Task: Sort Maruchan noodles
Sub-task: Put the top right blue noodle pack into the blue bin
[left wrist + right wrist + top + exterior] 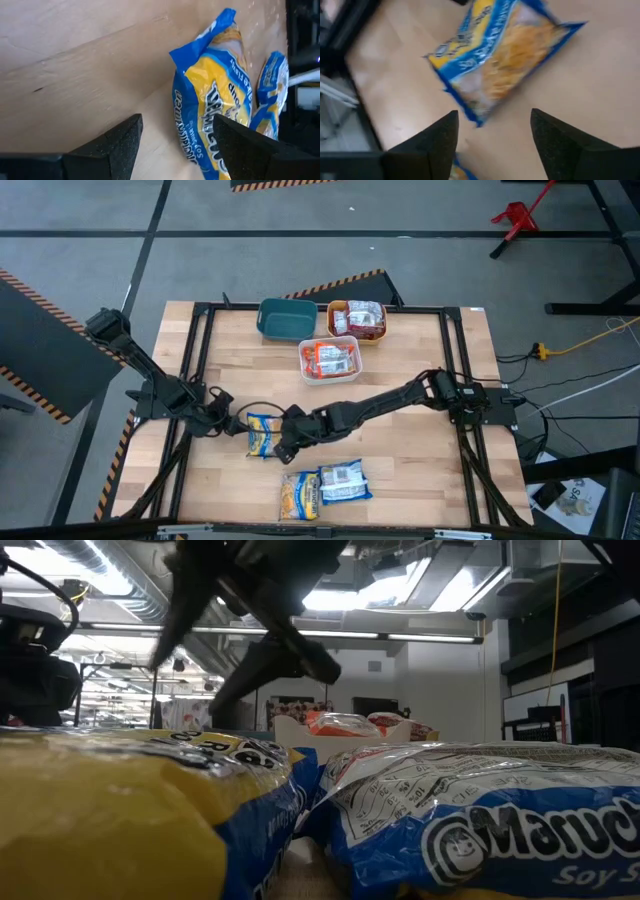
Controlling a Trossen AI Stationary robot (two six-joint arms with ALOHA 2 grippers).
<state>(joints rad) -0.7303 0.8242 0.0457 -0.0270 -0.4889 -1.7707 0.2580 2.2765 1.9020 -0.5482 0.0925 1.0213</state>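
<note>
just ahead of the right gripper [283, 442], whose fingers stand spread and empty, lies a flat blue-and-yellow plastic noodle packet [264, 433] on the wooden table [400, 450], its long axis running roughly front to back. the left gripper [232, 423], also spread, flanks its other side, about equally near.

Wooden table [420, 460] carries three blue-yellow packets [263, 434] (probably ramen), three bins [284, 319].

overhead view looks straight down on the whole worktop [400, 460]; low view sits at surface level, close behind two packets; both wrist views look down closely on one blue-yellow packet [500, 55].
</note>
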